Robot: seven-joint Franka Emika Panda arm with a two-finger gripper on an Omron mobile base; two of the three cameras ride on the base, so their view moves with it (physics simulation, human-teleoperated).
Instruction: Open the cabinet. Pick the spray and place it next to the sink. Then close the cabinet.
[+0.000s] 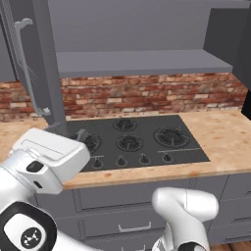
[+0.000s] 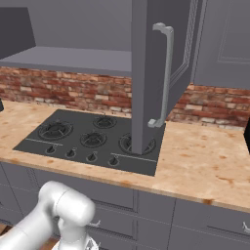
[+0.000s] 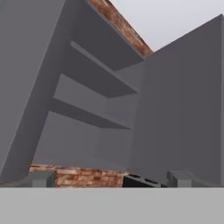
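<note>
Dark-grey panelled cabinet door (image 2: 149,73) swung open, shelves bare from here. Two-finger pincer (image 3: 111,178) spread wide, holding nothing. Best to search higher inside before reaching.

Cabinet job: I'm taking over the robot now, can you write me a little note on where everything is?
Gripper: open, holding nothing, pointing into the cabinet.
Cabinet: both doors swung open; one door hangs over the stove. The shelves seen from the hand look bare.
Spray: not spotted yet; no sink in sight either.
Done: cabinet opened.
Left: find and grab the spray, put it next to the sink, close the cabinet.
</note>
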